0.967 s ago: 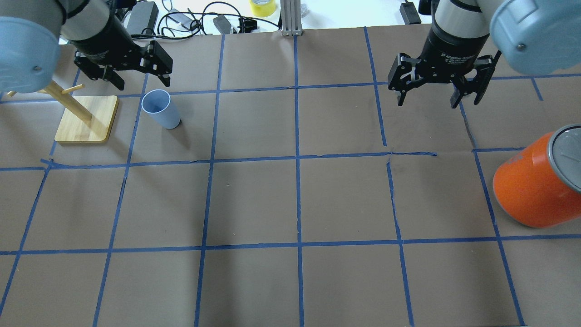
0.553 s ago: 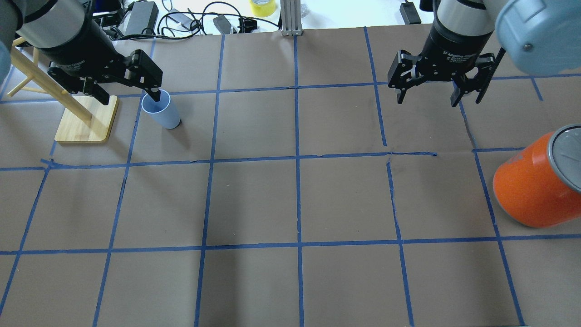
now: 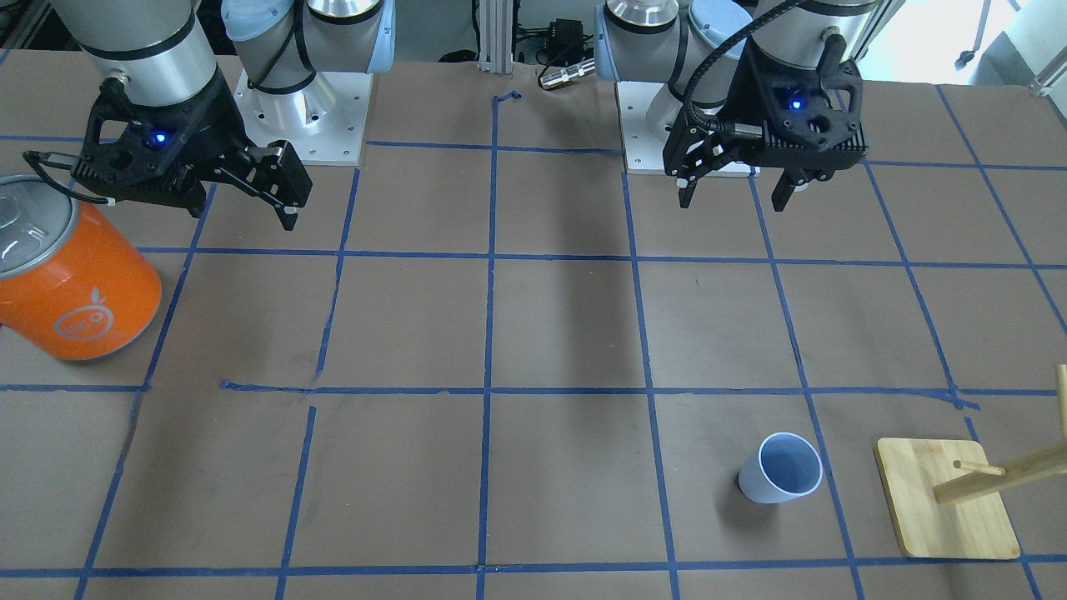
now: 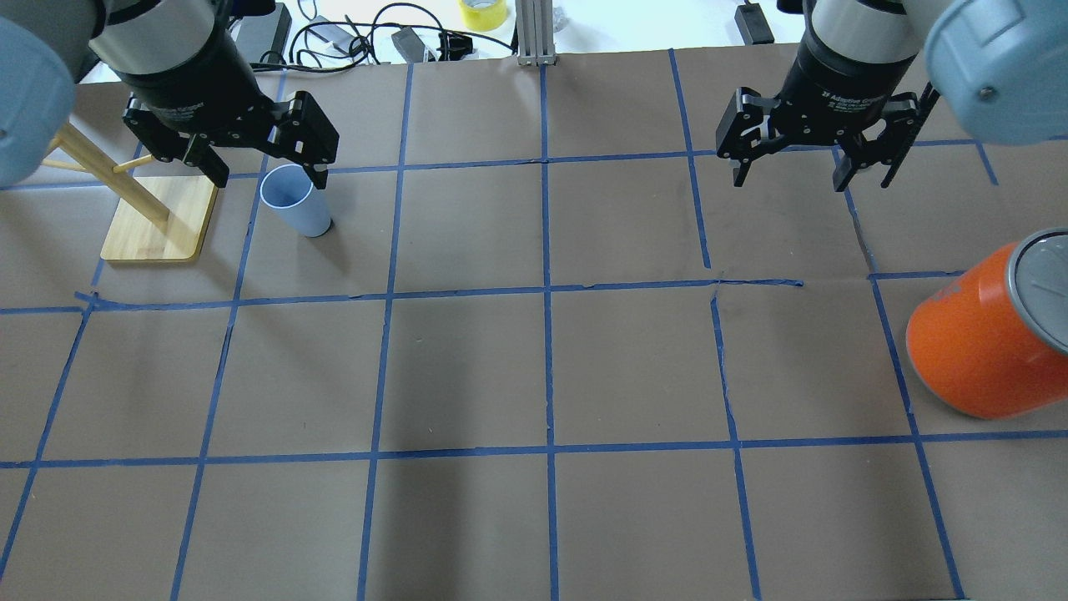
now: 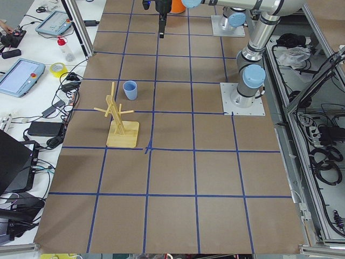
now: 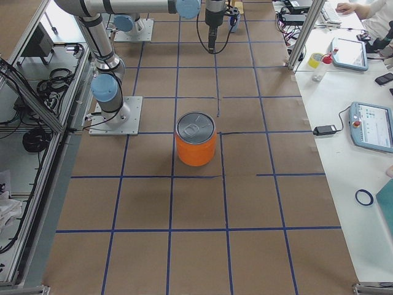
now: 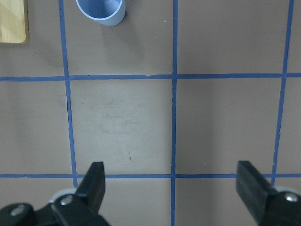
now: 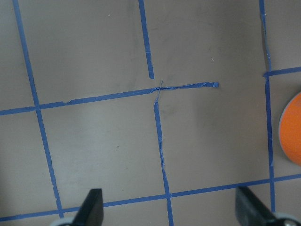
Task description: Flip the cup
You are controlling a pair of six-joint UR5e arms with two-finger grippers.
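The cup (image 4: 294, 200) is a small pale blue tumbler standing upright, mouth up, at the far left of the table, beside the wooden rack. It also shows in the front view (image 3: 782, 468), the left side view (image 5: 130, 89) and at the top edge of the left wrist view (image 7: 101, 9). My left gripper (image 4: 269, 174) is open and empty, raised above the table on my side of the cup and not touching it (image 3: 733, 202) (image 7: 171, 188). My right gripper (image 4: 789, 182) is open and empty over the far right of the table (image 3: 242, 212) (image 8: 169, 207).
A big orange can (image 4: 976, 342) with a silver lid stands at the right edge (image 3: 75, 283) (image 6: 196, 141). A wooden peg rack (image 4: 158, 221) stands just left of the cup (image 3: 942, 500) (image 5: 121, 127). Cables and a tape roll (image 4: 482, 12) lie beyond the far edge.
My left gripper was high above the table 0.6 s ago; it has since moved right and further up, still open. The cup has not moved. The right gripper barely shifted.
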